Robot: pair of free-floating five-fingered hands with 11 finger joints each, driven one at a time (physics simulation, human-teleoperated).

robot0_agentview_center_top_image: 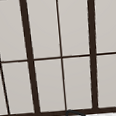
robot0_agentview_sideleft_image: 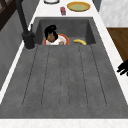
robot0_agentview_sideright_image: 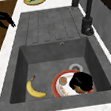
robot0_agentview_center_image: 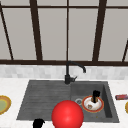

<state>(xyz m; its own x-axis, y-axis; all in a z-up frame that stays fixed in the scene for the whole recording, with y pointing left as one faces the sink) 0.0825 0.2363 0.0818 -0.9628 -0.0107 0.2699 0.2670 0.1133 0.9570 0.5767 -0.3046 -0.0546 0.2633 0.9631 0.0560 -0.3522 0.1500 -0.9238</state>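
Right robot hand [robot0_agentview_center_image: 95, 96] is down in the sink basin [robot0_agentview_sideright_image: 36, 56], fingers curled over a small brown food item on the red-rimmed plate [robot0_agentview_sideright_image: 57, 90]. A banana [robot0_agentview_sideright_image: 33, 89] lies apart on the basin floor. Left robot hand [robot0_agentview_center_image: 38, 123] hangs at the bench [robot0_agentview_sideright_image: 7, 63] front edge, fingers relaxed. Window [robot0_agentview_center_top_image: 61, 53] behind tap [robot0_agentview_center_image: 71, 72]
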